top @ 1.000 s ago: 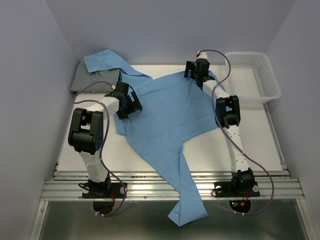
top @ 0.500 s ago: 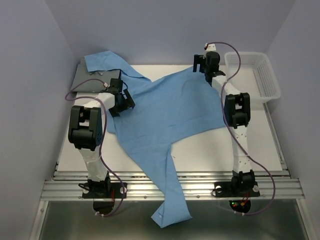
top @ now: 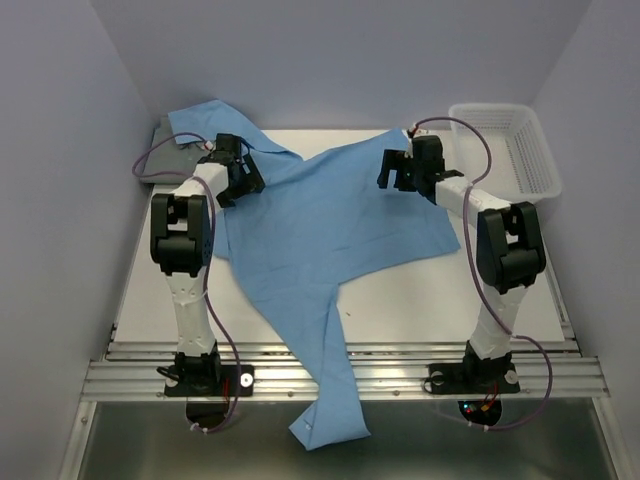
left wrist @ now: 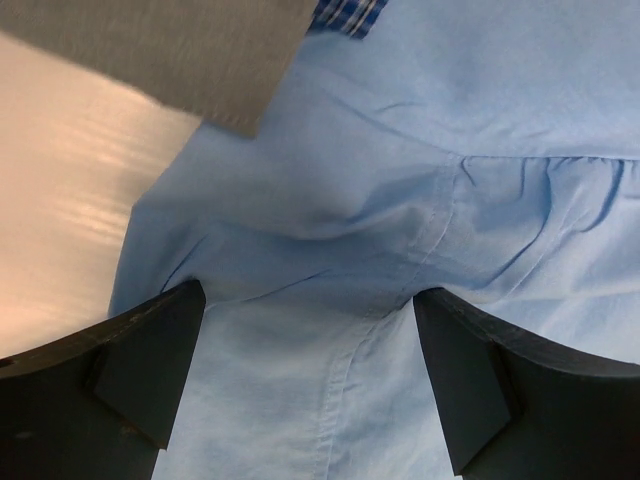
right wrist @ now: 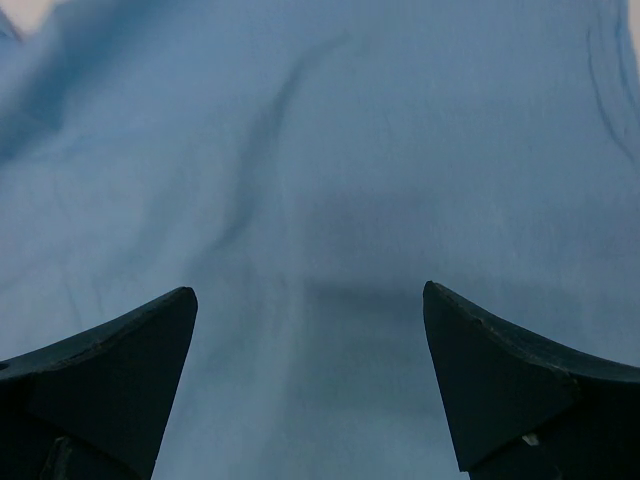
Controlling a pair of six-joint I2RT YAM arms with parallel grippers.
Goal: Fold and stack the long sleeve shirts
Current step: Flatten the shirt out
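The sky-blue shirt (top: 340,225) is spread on the surface (top: 400,290), with one sleeve draped over the near edge. The grey shirt (left wrist: 170,50) is overlapped at far left. The left gripper (left wrist: 310,390) and right gripper (right wrist: 310,380) are held apart over the blue cloth.

Grey shirt (top: 160,165) partly hidden beneath blue shirt (top: 330,220); checked patch (left wrist: 345,14) touching blue shirt cut off by frame top; right wrist view: blue shirt blurred, edges cropped
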